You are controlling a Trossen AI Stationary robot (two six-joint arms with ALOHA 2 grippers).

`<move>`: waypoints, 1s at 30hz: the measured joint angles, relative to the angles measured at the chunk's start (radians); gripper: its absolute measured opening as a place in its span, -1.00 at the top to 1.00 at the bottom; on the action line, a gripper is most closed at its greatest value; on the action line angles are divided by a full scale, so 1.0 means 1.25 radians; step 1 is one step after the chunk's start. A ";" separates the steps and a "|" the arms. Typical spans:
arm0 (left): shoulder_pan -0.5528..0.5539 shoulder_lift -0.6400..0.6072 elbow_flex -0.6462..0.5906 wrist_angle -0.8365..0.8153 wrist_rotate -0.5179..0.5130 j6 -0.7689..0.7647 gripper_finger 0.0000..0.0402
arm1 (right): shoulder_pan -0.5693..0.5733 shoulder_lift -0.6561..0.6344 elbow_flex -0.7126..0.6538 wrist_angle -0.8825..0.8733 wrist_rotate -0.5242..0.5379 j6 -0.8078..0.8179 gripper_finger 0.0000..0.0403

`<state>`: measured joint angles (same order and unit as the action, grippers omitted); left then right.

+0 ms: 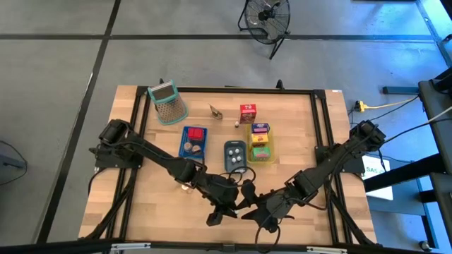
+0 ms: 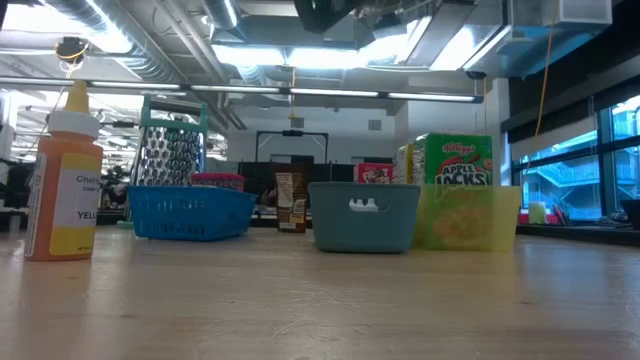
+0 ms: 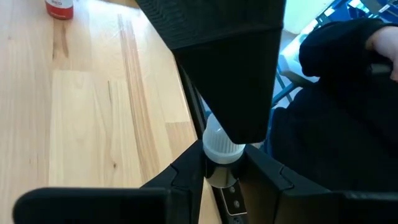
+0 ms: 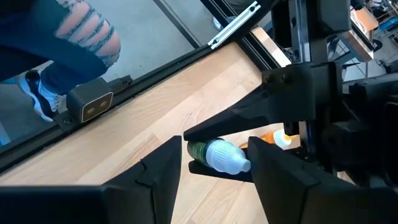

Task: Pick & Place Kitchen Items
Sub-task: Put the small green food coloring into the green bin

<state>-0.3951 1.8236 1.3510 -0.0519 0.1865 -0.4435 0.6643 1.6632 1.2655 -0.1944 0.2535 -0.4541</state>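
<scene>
Both claws met at the lower centre of the counter (image 1: 141, 204). The left claw (image 3: 221, 177) pinched a white-capped bottle (image 4: 217, 155) held above the wood. The right claw (image 4: 214, 171) stood spread around that bottle's cap end, not closed on it.

Both dark arms reaching in from the side edges toward the worktop's near edge, left gripper (image 1: 220, 212) closed on a small white-capped bottle (image 3: 221, 147), right gripper (image 1: 256, 214) just beside it, fingers (image 4: 155, 171) parted around that cap
</scene>
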 joint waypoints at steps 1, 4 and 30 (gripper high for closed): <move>0.000 0.000 0.000 0.000 0.002 0.000 0.60 | 0.000 0.000 0.000 0.000 0.000 0.000 0.08; 0.000 0.000 0.000 0.000 0.003 -0.004 0.60 | -0.002 0.005 0.000 0.001 0.000 0.000 0.08; 0.003 0.000 -0.001 0.000 0.017 -0.014 0.60 | -0.019 0.038 0.000 0.019 -0.017 -0.024 0.20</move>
<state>-0.3916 1.8240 1.3495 -0.0513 0.2073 -0.4614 0.6403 1.7111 1.2655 -0.1712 0.2325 -0.4836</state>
